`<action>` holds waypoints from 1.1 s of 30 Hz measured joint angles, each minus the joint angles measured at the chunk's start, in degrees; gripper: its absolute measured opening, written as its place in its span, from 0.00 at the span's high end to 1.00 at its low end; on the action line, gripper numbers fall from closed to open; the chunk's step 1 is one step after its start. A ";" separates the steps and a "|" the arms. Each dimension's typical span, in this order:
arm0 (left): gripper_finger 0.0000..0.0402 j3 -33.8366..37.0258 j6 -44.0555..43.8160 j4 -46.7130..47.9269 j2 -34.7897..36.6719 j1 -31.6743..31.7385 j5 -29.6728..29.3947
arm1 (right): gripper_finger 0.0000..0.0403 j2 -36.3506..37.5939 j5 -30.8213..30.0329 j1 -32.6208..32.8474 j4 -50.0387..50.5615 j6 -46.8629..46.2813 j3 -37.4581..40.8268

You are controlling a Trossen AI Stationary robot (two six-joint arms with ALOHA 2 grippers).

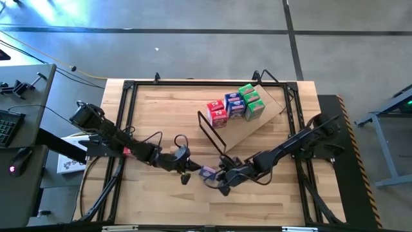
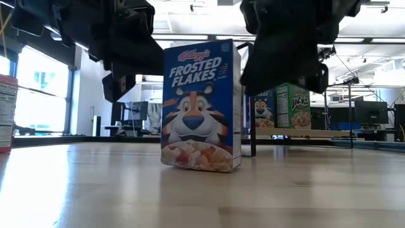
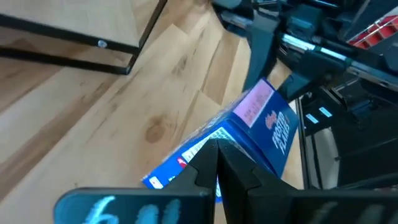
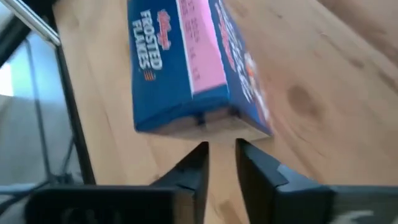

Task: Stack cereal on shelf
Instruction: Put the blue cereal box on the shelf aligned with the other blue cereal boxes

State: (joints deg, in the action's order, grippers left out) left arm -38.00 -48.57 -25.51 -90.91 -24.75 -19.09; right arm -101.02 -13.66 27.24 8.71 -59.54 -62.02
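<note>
A blue Frosted Flakes cereal box [image 2: 201,104] stands upright on its bottom end on the wooden table, near the front edge, also seen from above [image 1: 207,172]. My left gripper [image 1: 185,169] is shut, its fingertips [image 3: 214,155] at the box's left side. My right gripper [image 4: 221,146] stands slightly open just by the box's top end, with nothing between its fingers. The shelf [image 1: 257,129], a slanted plywood board with a black wire frame, lies at the back right. On it stand several red, blue and green cereal boxes [image 1: 235,106]. My left gripper's shut fingertips stand in front of the blue box's side face [image 3: 205,140]; whether they touch it I cannot tell. My right gripper's fingertips [image 4: 200,152] stand right beside the box's top edge [image 4: 205,127], coming at it slanting down from the table's right; whether they touch it I cannot tell.
A black metal frame [image 1: 129,87] runs around the tabletop. A red-topped box [image 2: 6,114] stands at the left edge of the low view. Bare wood lies toward the table's near and far left [image 1: 167,109].
</note>
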 joint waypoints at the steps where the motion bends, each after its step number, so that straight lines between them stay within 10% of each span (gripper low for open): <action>1: 1.00 0.00 0.77 -0.12 0.00 0.08 -0.08 | 0.81 0.53 0.25 0.00 1.15 0.73 0.04; 17: 1.00 3.68 4.71 -1.74 2.19 -5.11 -11.66 | 0.25 1.79 -5.87 1.70 17.32 19.46 -17.11; 33: 1.00 11.19 5.18 -1.66 11.65 -10.15 -19.27 | 0.21 -17.65 1.39 -5.34 43.98 19.51 -43.80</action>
State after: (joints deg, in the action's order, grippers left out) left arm -26.81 -43.39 -27.17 -79.26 -34.90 -38.37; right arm -118.68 -12.26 21.91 52.69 -40.03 -105.83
